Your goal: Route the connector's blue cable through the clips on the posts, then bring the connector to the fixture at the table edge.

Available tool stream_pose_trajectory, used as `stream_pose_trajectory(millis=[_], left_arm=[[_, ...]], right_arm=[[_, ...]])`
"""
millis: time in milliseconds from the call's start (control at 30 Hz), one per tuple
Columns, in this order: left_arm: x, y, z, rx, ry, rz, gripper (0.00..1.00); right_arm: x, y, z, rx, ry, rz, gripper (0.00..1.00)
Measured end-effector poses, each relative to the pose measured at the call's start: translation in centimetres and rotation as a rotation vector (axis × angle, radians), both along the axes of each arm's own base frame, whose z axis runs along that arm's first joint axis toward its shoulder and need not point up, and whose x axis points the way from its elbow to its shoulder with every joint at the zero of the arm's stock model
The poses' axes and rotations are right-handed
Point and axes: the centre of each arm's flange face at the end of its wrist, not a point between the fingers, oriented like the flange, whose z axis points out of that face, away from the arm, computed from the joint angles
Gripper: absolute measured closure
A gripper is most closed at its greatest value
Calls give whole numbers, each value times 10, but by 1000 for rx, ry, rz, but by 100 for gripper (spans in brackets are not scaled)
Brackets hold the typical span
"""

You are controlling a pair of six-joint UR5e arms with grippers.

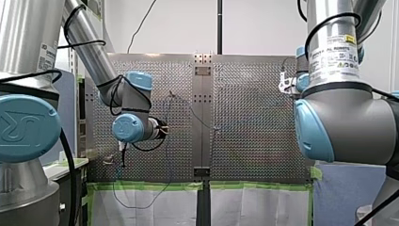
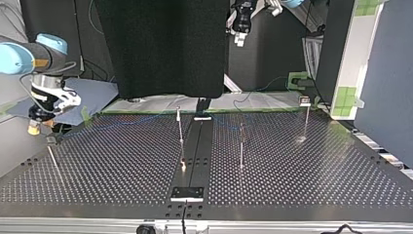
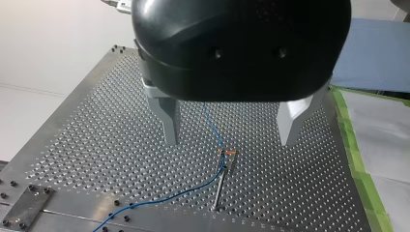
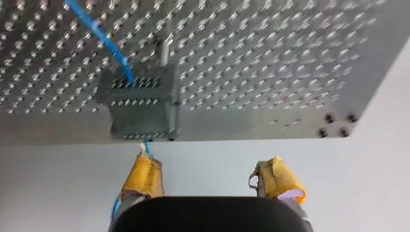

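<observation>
In the left wrist view a thin blue cable (image 3: pixel 209 180) crosses the perforated table (image 3: pixel 96 145) and passes through the clip (image 3: pixel 228 153) on top of a slim post (image 3: pixel 220 186). My left gripper (image 3: pixel 229 141) hangs above that clip, open, its metal fingers (image 3: pixel 169 121) on either side and clear of it. In the right wrist view a grey block with rows of pins (image 4: pixel 142 104) sits at the table edge, with the blue cable (image 4: pixel 104 38) running into it. My right gripper (image 4: pixel 209 164) stands just off that edge, open, with nothing between its yellow pads (image 4: pixel 142 176).
Three upright posts (image 2: pixel 180 127) (image 2: pixel 241 144) (image 2: pixel 306 122) stand across the table in the top view, and a tilted one (image 2: pixel 53 161) is near its left edge. A dark centre strip (image 2: pixel 195 146) ends in a small plate (image 2: pixel 187 193). Green tape (image 1: pixel 150 186) lines the near edge in the front view.
</observation>
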Motion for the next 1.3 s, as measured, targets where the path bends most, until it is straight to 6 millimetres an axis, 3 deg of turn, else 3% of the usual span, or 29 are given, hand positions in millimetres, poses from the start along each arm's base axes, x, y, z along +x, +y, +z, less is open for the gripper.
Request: stream_pose_trajectory(millis=[200,533,933,1300], left_arm=[[-1,0,0,-2,0,-2,0],[1,0,1,-13,-1,2,0],[15,-9,12,-64,-44,24,0],[21,-6,17,-65,-53,105,0]], right_arm=[[20,21,7,-31,38,-3,0],[52,56,-24,70,119,-4,0],[98,73,-61,138,147,25,0],[148,99,-67,154,140,186,0]])
